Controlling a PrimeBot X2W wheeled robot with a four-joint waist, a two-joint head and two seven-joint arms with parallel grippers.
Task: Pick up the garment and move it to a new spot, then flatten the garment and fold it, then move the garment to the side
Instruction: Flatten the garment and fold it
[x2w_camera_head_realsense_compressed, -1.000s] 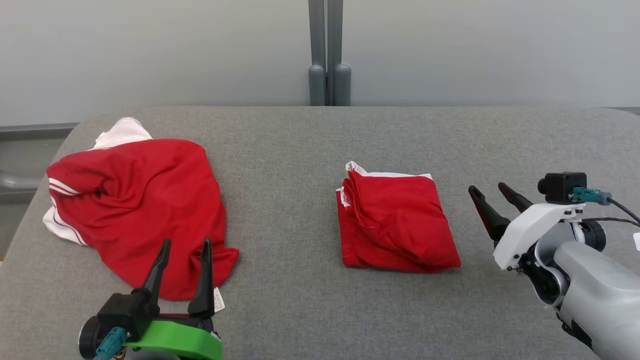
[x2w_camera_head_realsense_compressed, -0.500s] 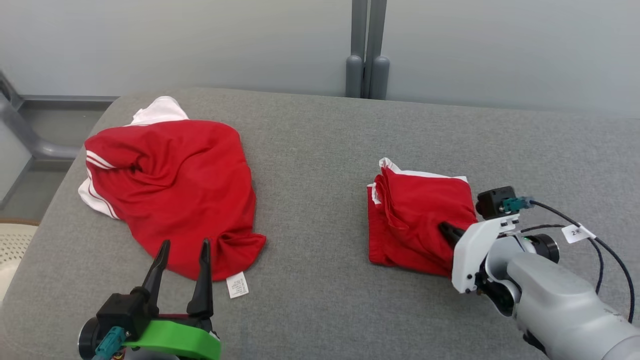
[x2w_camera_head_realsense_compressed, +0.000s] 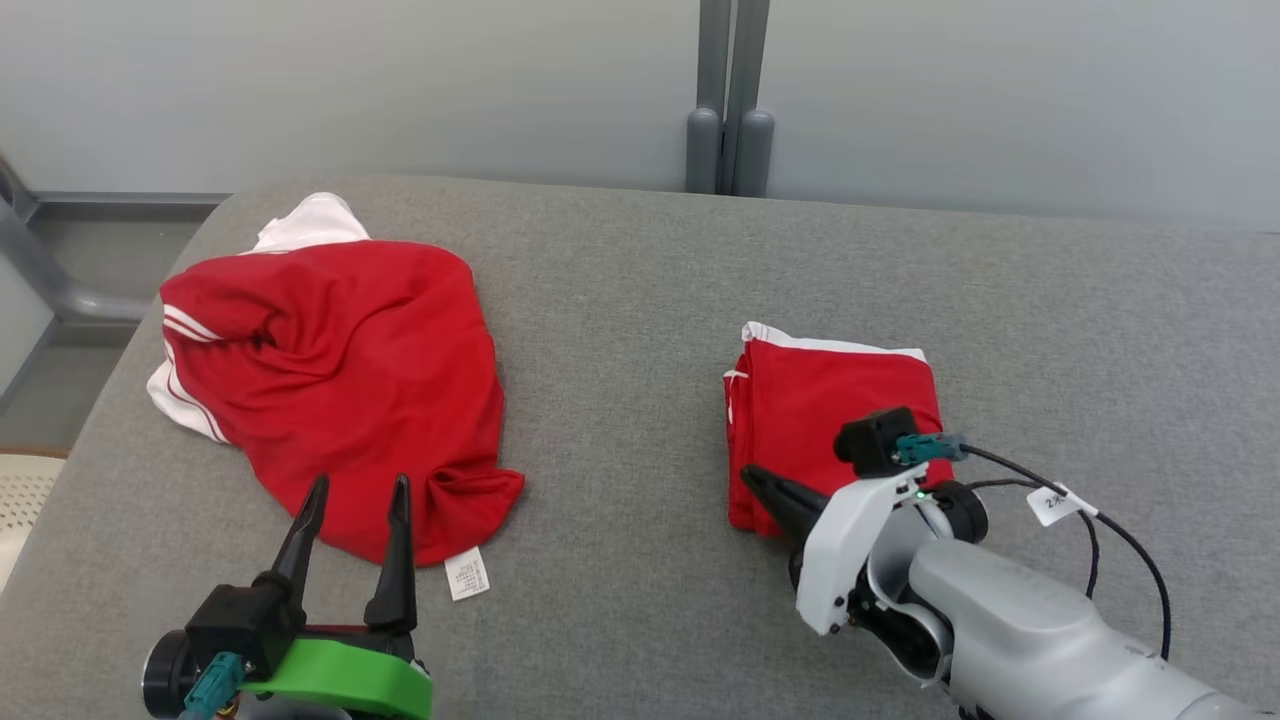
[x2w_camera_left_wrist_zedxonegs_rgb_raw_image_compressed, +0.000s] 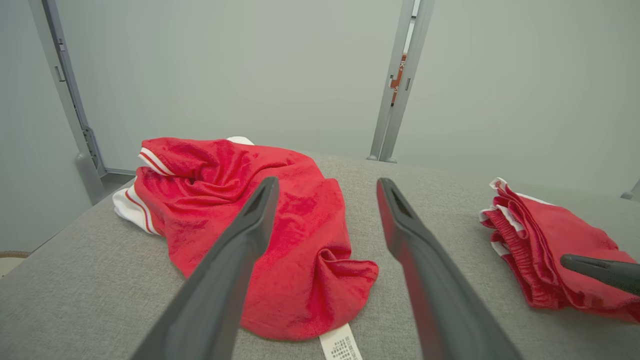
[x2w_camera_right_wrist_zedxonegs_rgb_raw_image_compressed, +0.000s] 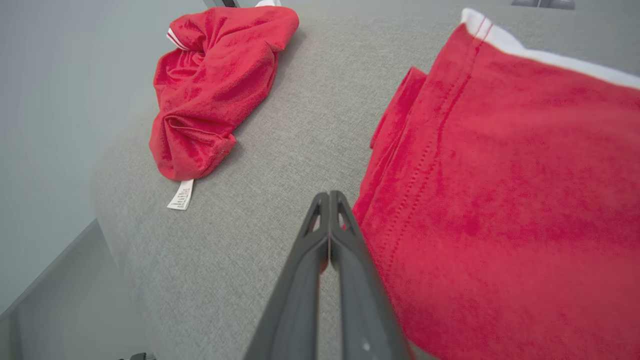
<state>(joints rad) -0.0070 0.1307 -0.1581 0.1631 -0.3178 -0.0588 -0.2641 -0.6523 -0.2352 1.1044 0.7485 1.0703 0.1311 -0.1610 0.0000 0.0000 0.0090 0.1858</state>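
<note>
Item 1, right tool (x2w_camera_head_realsense_compressed: 750, 473) (x2w_camera_right_wrist_zedxonegs_rgb_raw_image_compressed: 329, 194): we record its two dark fingers pressed flat against each other, clenched. We see the tips low over the grey worktop (x2w_camera_head_realsense_compressed: 620, 350), at the near left corner of the folded garment (x2w_camera_head_realsense_compressed: 830, 400) (x2w_camera_right_wrist_zedxonegs_rgb_raw_image_compressed: 500, 175). In the right wrist view the cloth's stitched edge lies against the side of one finger. We see no fabric caught between the two.

Item 2, folded garment: red with a white band along its far edge, lying as a flat rectangle on the right half of the worktop. Most of it lies beyond the right tool and to that tool's right.

Item 3, left tool (x2w_camera_head_realsense_compressed: 358, 482) (x2w_camera_left_wrist_zedxonegs_rgb_raw_image_compressed: 327, 182): released, fingers spread wide and holding nothing. It hangs above the near left of the worktop and points at the crumpled garment (x2w_camera_head_realsense_compressed: 340, 380) (x2w_camera_left_wrist_zedxonegs_rgb_raw_image_compressed: 280, 235).

Item 4, crumpled garment: red with white stripes, heaped on the left half, well apart from the folded one. A white label (x2w_camera_head_realsense_compressed: 467, 577) (x2w_camera_left_wrist_zedxonegs_rgb_raw_image_compressed: 340, 345) lies at its near edge, just beside the left tool's fingers.

Item 5, backdrop: a pale wall with a grey post (x2w_camera_head_realsense_compressed: 725, 95).
</note>
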